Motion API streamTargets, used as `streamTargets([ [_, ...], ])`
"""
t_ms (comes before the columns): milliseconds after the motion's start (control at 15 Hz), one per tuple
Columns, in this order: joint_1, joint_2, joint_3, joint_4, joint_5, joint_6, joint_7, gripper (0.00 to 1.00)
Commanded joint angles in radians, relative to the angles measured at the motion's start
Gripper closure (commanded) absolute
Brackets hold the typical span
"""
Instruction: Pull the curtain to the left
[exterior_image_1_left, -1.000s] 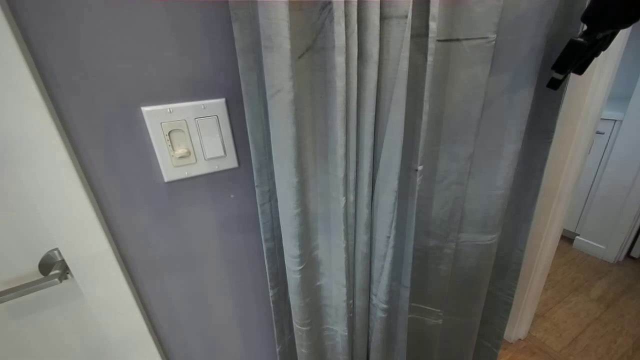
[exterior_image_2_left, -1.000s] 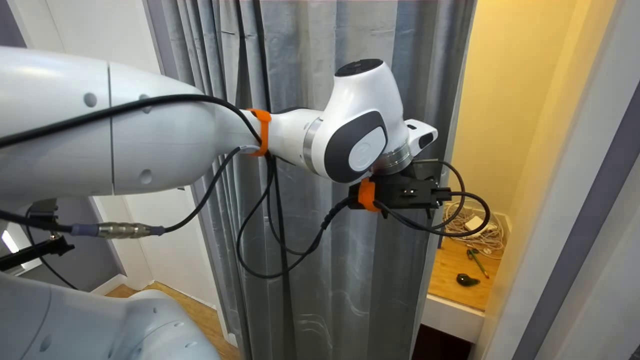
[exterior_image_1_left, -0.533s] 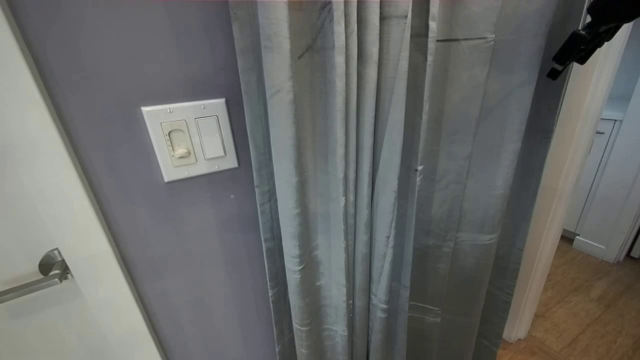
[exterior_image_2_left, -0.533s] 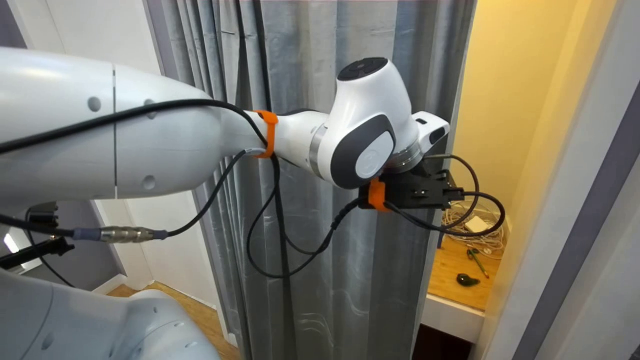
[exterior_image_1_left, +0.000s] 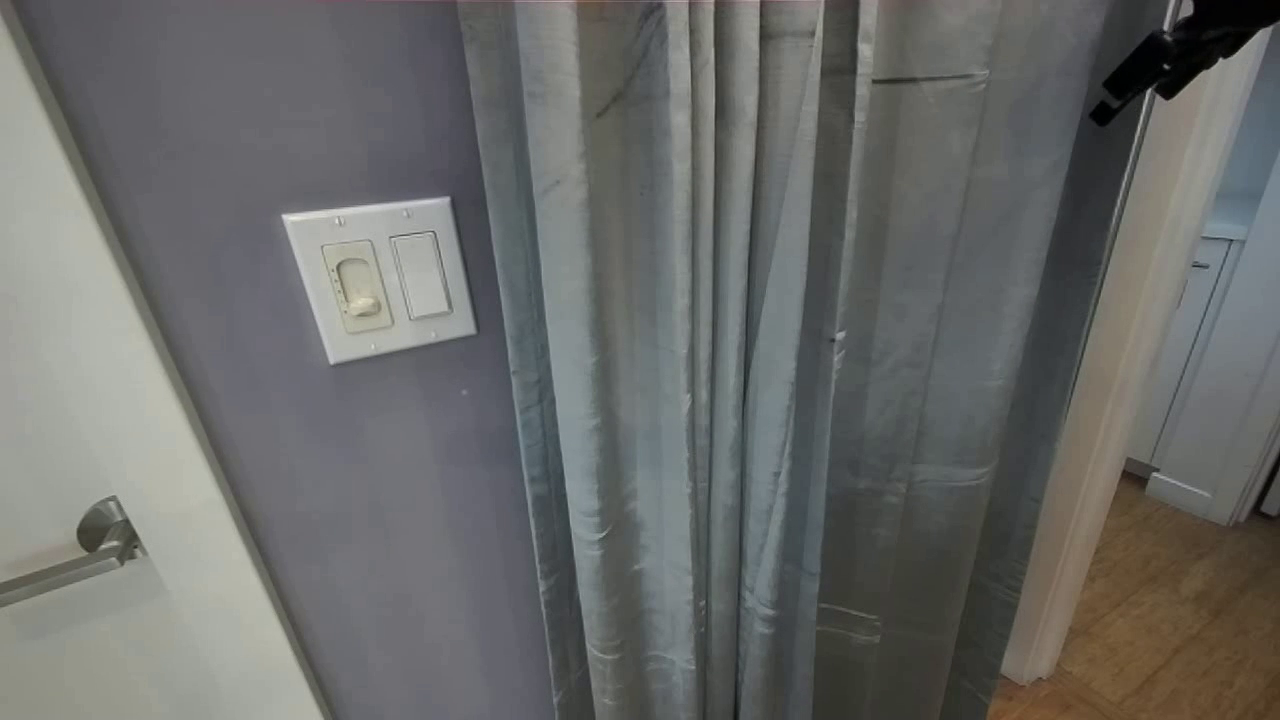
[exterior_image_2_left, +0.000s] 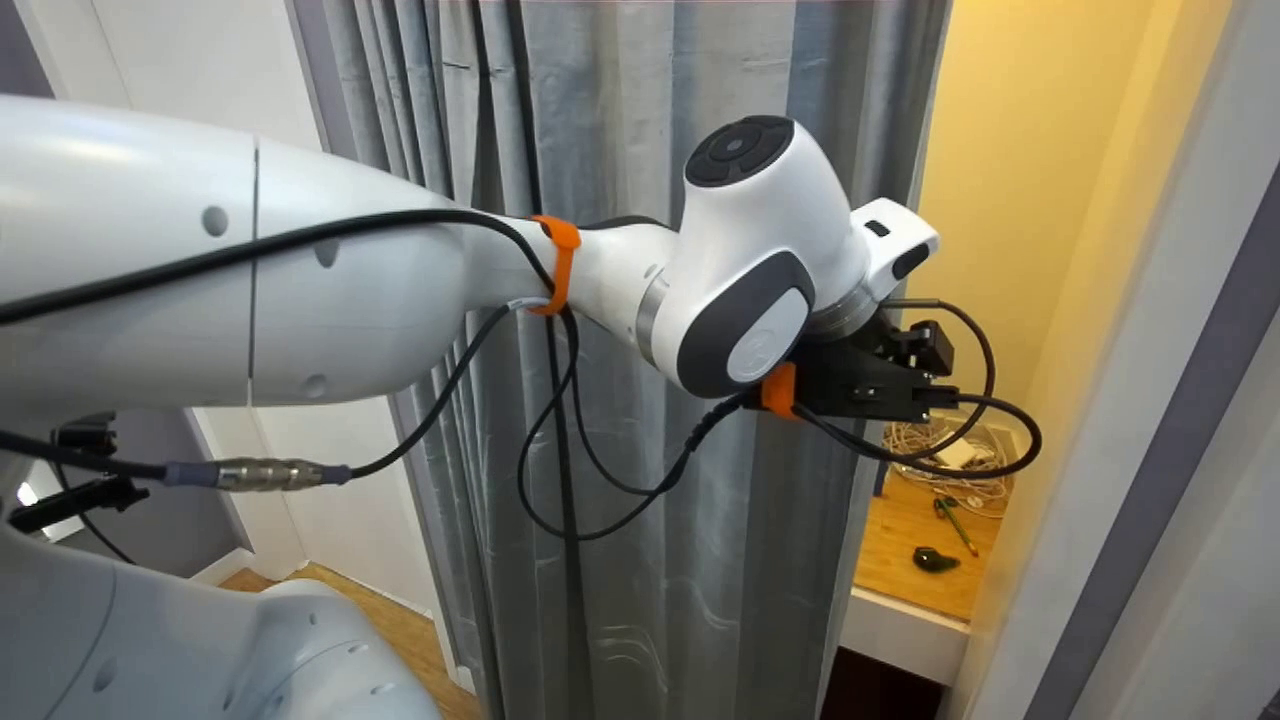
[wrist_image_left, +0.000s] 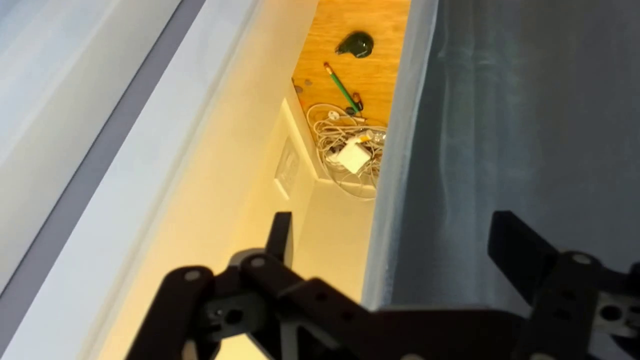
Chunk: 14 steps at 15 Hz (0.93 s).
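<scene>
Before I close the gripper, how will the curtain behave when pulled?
The curtain is probably floppy: it hangs in loose folds, so expect bunching. Its silky sheen suggests it may slip in the gripper. Its edge appears to hang free, so a nudge might swing it.

In an exterior view you have a white wall switch (exterior_image_1_left: 380, 280) on the grey-purple wall (exterior_image_1_left: 250, 120), left of the frame's centre, and a metal bar (exterior_image_1_left: 65, 577) at the lower left. Along the right edge you see a white cabinet (exterior_image_1_left: 1180, 350) and a brown floor (exterior_image_1_left: 1170, 600). In your wrist view, upper centre, a wooden surface (wrist_image_left: 385, 75) carries a dark green object (wrist_image_left: 359, 45), a green pencil (wrist_image_left: 341, 89) and a tangle of pale cables (wrist_image_left: 336, 131) with a white block (wrist_image_left: 354, 157) among them.
</scene>
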Motion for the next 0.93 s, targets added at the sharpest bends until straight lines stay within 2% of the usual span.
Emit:
streamTargets([
  [0,0.028,0.021,-0.016,0.013,0.064,0.105,0.024,0.00],
  [67,0.025,0.027,-0.014,0.016,0.073,0.132,0.039,0.00],
  [133,0.027,0.034,-0.015,0.016,0.082,0.162,0.049,0.08],
  [267,0.033,0.043,-0.020,0.016,0.094,0.200,0.067,0.34],
  [533,0.038,0.068,-0.025,0.023,0.104,0.264,0.095,0.62],
  [867,0.106,0.072,-0.065,0.040,0.123,0.321,0.076,0.97],
])
